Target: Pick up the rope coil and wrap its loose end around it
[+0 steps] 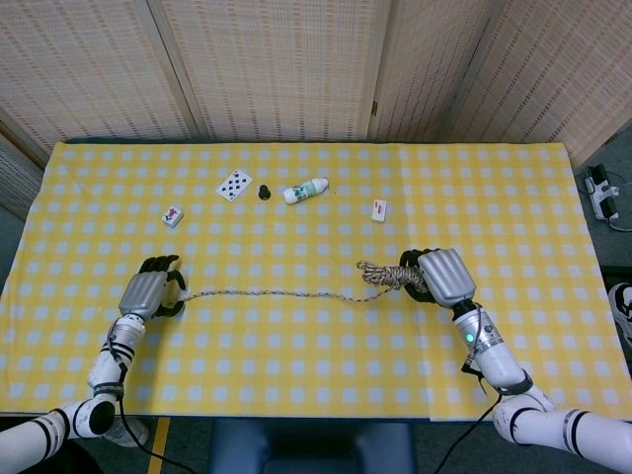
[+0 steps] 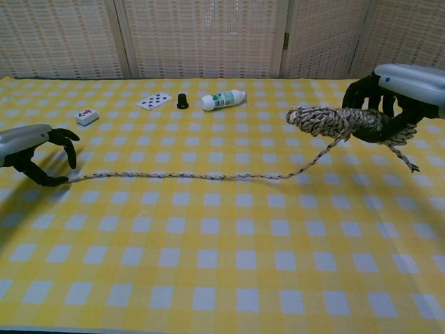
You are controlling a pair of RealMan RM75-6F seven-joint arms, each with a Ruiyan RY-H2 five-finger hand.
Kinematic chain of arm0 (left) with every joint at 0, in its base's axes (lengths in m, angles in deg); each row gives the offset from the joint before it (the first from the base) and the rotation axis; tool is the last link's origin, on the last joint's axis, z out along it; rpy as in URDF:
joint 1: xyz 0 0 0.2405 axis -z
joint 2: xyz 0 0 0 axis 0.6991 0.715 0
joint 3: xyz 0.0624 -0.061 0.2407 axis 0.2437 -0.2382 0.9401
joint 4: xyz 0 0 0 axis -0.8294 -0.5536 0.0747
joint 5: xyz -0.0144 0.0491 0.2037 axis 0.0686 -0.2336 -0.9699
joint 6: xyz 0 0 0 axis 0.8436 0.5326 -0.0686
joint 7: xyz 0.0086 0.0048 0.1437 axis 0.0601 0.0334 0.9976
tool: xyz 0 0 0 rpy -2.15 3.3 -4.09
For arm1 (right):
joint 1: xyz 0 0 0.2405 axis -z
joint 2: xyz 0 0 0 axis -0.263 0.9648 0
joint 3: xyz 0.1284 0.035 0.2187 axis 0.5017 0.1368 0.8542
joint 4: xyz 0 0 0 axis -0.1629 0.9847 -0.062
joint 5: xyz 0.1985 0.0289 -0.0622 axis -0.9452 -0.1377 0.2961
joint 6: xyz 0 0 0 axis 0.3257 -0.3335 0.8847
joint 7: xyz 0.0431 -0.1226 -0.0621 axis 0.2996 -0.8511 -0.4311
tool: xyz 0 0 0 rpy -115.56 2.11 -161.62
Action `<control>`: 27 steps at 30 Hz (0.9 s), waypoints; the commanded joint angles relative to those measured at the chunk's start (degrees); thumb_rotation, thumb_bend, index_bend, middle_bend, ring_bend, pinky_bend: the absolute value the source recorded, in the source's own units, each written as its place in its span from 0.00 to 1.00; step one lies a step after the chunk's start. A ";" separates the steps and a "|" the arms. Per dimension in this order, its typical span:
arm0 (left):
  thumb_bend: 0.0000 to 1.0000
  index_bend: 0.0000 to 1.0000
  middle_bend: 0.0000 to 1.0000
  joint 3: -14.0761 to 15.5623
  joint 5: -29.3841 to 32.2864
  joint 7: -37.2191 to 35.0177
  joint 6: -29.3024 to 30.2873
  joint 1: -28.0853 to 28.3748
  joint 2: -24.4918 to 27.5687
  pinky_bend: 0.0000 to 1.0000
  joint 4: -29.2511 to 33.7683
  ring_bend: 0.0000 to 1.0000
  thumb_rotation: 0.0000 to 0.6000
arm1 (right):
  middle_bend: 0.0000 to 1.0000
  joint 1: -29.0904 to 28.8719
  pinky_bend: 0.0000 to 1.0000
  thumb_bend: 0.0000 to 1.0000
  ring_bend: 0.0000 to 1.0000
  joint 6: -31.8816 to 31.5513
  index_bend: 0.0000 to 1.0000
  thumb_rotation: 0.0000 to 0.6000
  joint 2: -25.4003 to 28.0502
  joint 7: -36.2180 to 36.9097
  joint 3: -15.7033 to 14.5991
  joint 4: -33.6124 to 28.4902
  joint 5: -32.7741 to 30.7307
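Two hands in frame, both low over the yellow checked tablecloth (image 1: 316, 375). Going left to right:

Left hand (image 1: 150, 291) sits at lower left of the head view, far left in the chest view (image 2: 31, 149). Fingers curled downward over the tip of the rope's loose end (image 2: 174, 175). Thumb and fingertips are right at the tip, but I cannot tell whether they actually pinch it or just touch it.

Loose end runs flat on the cloth from that hand across the middle of the frame, slightly wavy, then rises off the cloth toward the coil on the right.

Upper left-centre of the head view, a row of small items well apart from the rope: a small tile (image 1: 173, 215), a playing card (image 1: 233, 184), a small black cap-like piece (image 1: 265, 191), then a white bottle (image 1: 305, 190) lying on its side. Further right, alone, a second small white tile (image 1: 379, 209).

Rope coil (image 2: 334, 120) is right of centre, held clear of the table in the chest view, long axis roughly horizontal, free tip pointing left. A short stray tail hangs from its right side.

Right hand (image 1: 441, 276) is clamped around the right part of the coil, dark fingers (image 2: 361, 89) wrapped over it, silver back of the hand facing up.
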 commanded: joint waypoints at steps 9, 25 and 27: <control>0.40 0.53 0.13 0.50 -0.30 -0.86 -0.77 0.75 -1.75 0.00 -2.29 0.08 1.00 | 0.53 0.01 0.55 0.64 0.54 0.28 0.64 1.00 -0.20 0.16 -0.27 0.49 -0.17; 0.44 0.55 0.14 0.97 0.02 -0.54 -1.24 1.09 -2.84 0.00 -4.06 0.09 1.00 | 0.53 -0.08 0.55 0.64 0.54 0.73 0.64 1.00 -0.35 0.03 -0.42 0.88 -0.60; 0.44 0.55 0.14 0.92 0.17 -0.54 -1.25 1.11 -3.06 0.00 -4.39 0.09 1.00 | 0.53 -0.10 0.55 0.64 0.54 0.78 0.64 1.00 -0.36 0.02 -0.42 0.89 -0.68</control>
